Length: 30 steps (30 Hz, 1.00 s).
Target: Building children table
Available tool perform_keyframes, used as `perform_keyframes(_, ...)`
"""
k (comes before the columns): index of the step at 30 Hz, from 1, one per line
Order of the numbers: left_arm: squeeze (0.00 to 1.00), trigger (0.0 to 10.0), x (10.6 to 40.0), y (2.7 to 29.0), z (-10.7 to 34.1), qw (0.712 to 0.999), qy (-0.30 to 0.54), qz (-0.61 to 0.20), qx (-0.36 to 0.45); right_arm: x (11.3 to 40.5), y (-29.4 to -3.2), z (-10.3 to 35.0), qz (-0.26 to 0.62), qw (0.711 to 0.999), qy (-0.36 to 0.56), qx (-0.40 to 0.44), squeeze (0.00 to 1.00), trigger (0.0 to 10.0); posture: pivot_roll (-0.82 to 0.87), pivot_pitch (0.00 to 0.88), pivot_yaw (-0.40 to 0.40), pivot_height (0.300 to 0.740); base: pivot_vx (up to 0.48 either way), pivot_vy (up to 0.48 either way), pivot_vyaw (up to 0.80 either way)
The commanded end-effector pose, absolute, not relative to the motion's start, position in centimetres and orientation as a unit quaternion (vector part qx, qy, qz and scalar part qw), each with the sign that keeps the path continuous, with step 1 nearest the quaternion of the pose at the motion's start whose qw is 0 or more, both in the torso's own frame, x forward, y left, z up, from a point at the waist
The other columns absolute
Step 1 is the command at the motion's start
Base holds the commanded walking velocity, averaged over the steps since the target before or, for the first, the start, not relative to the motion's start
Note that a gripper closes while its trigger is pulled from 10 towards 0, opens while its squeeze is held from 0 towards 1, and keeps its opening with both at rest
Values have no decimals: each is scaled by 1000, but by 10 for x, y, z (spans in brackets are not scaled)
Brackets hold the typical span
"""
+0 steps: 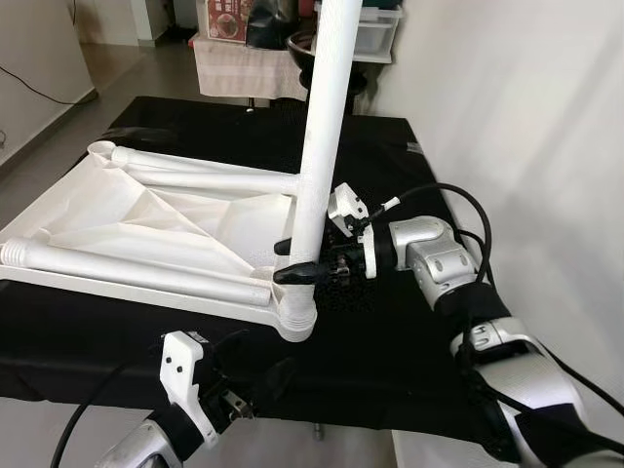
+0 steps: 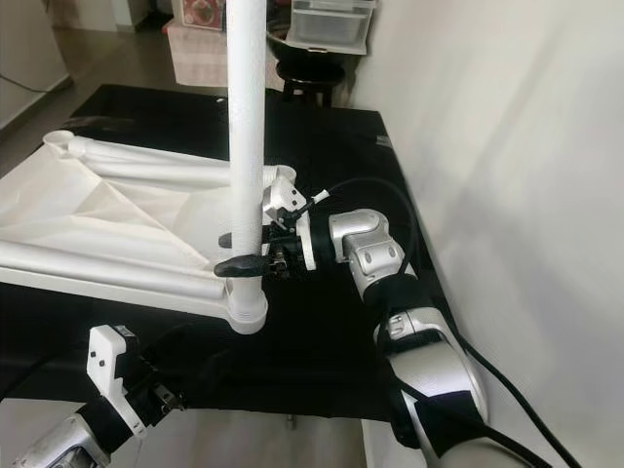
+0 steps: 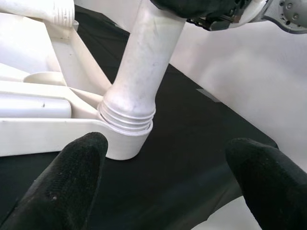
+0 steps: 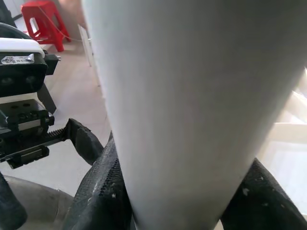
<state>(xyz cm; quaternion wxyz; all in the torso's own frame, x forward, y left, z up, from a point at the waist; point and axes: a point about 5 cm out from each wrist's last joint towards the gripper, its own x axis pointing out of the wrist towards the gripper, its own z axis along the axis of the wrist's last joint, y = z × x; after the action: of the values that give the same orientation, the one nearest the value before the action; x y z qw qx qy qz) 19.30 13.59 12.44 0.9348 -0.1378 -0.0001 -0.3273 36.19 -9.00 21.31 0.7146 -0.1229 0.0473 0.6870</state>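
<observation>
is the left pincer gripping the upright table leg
No, the left pincer is open, its fingers apart and short of the upright table leg.

No lettering legible (labels blurred).

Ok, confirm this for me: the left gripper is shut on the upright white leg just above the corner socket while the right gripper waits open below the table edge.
Wrong: the arms are swapped. The right gripper is shut on the upright white leg just above the corner socket, and the left gripper waits open below the table edge. The left eye view shows it.
</observation>
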Motion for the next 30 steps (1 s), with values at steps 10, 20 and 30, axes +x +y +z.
perform_keyframes(10,0,10000,184,134,126,933,6,-330,-146,370,-133,149,271,951,135,-62,0,0,-66,109,-110,740,0,0,0)
perform_keyframes(20,0,10000,190,137,126,929,9,-341,-146,312,-113,117,248,952,168,-64,0,0,-108,89,-79,740,0,0,0)
perform_keyframes(30,0,10000,195,137,126,934,2,-325,-146,322,-91,155,308,938,130,-88,1000,10000,-93,71,-97,740,0,0,0)
